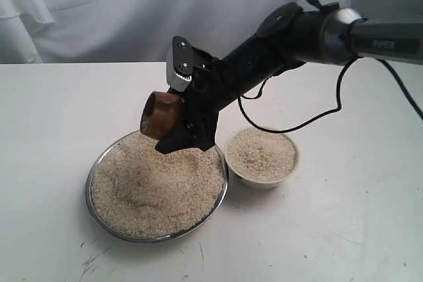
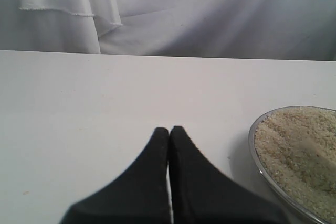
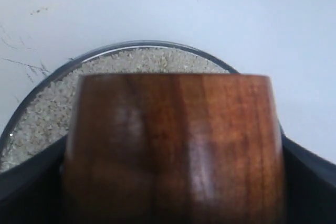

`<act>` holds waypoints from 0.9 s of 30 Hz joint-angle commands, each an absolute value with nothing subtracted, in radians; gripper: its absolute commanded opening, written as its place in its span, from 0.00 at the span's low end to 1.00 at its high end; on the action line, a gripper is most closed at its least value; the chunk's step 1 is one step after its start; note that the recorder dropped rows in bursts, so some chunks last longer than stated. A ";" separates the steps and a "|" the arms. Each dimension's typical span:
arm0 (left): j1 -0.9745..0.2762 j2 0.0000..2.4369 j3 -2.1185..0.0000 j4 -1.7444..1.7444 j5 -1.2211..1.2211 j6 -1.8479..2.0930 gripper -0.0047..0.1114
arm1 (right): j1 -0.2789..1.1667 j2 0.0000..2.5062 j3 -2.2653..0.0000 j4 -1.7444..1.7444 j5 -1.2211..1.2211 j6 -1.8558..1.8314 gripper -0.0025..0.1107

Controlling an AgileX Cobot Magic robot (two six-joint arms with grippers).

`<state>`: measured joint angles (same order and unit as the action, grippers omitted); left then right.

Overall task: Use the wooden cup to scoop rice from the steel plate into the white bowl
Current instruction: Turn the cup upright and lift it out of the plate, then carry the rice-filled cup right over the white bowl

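The steel plate (image 1: pixel 99 212) sits at the table's middle, heaped with rice (image 1: pixel 155 179). My right gripper (image 1: pixel 173 127) is shut on the wooden cup (image 1: pixel 160 115), which hangs tilted just above the plate's far rim, mouth toward the left. In the right wrist view the cup (image 3: pixel 173 145) fills the picture between the black fingers (image 3: pixel 310 177), with the plate's rim (image 3: pixel 142 44) and rice (image 3: pixel 47 119) beyond it. The white bowl (image 1: pixel 264 179), full of rice (image 1: pixel 261 153), stands right of the plate. My left gripper (image 2: pixel 169 129) is shut and empty over bare table, beside the plate (image 2: pixel 254 153).
A black cable (image 1: pixel 330 107) hangs from the right arm (image 1: pixel 310 34) down behind the bowl. White cloth (image 1: pixel 132 4) drapes along the back of the white table (image 1: pixel 344 229). Dark scuff marks (image 1: pixel 89 262) lie near the front left.
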<state>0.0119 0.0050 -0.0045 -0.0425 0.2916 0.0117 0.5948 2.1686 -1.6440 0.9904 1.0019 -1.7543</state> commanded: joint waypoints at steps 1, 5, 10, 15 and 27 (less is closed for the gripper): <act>0.010 0.000 0.000 -0.043 0.285 0.009 0.04 | 0.576 2.100 -1.643 0.974 1.033 -1.761 0.02; 0.010 0.000 0.000 -0.043 0.285 0.009 0.04 | 0.556 2.066 -1.643 0.914 1.048 -1.709 0.02; 0.010 0.000 0.000 -0.043 0.285 0.009 0.04 | 0.533 2.036 -1.602 0.860 1.044 -1.698 0.02; 0.010 0.000 0.000 -0.043 0.285 0.012 0.04 | 0.516 1.986 -1.528 0.755 0.970 -1.674 0.02; 0.010 0.000 0.000 -0.043 0.285 0.009 0.04 | 0.379 1.878 -1.422 0.719 0.973 -1.674 0.02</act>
